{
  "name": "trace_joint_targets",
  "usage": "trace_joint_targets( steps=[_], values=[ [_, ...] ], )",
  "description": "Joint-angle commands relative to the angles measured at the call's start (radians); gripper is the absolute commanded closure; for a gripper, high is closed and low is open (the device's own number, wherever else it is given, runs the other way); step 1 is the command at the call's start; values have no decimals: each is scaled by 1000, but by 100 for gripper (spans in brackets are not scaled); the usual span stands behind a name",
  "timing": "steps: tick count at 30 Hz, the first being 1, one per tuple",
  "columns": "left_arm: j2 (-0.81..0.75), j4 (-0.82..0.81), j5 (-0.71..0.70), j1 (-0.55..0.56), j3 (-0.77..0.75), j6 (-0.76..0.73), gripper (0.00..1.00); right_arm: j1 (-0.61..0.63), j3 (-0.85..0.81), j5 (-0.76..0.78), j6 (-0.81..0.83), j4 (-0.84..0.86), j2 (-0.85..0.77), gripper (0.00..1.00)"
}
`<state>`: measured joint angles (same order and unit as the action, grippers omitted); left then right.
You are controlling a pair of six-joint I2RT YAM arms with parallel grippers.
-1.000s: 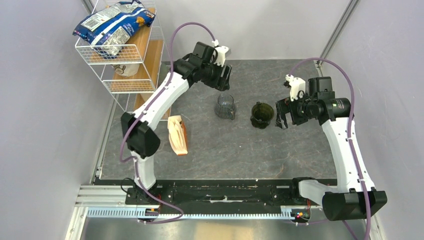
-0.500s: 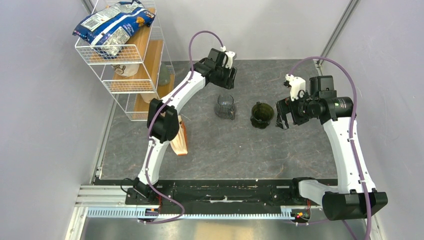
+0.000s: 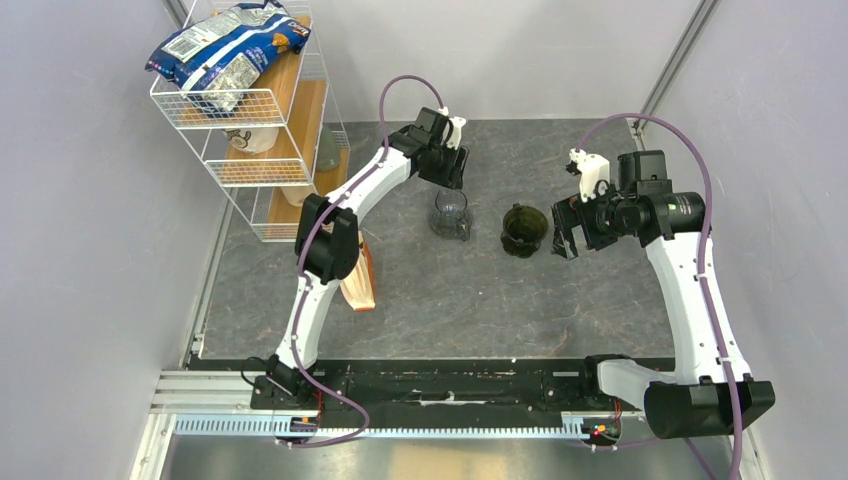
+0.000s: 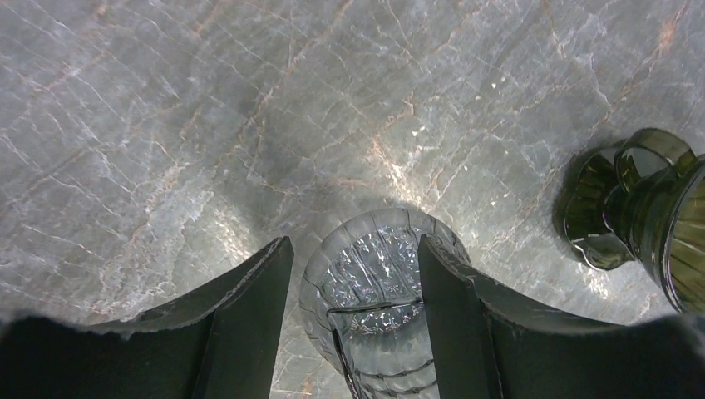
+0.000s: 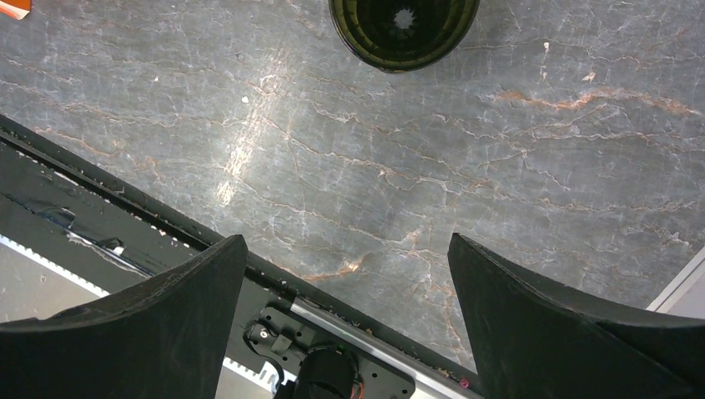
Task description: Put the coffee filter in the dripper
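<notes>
Presently we log: left jaws apart, glass cup [image 4: 374,283] framed between them, likely for grasping; right jaws apart, empty dripper [image 5: 404,29] ahead, probably standing by to steady it.

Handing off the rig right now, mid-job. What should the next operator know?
Left gripper: open, empty, over the glass cup, one finger on each side of it; contact cannot be told.
Right gripper: open, empty, to the right of the dripper.
Dripper: upright on the table, nothing in it.
Filter packet: on the table, left of the cup, partly hidden. No loose coffee filter in view.
Done: nothing yet. Left: pull a filter and seat it in the dripper.
</notes>
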<state>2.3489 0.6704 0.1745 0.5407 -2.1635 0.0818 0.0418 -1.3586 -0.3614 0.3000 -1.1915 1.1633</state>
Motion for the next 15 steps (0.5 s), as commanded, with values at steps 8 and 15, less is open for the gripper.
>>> trace_joint_targets(
  steps=[8, 15],
  values=[
    [-135, -19, 114, 7, 115, 65, 37, -3, -44, -1, 12, -20, 6, 1],
    [-253, -23, 149, 22, 292, 120, 39, -3, -47, -6, 11, -23, 3, 1]
  ],
)
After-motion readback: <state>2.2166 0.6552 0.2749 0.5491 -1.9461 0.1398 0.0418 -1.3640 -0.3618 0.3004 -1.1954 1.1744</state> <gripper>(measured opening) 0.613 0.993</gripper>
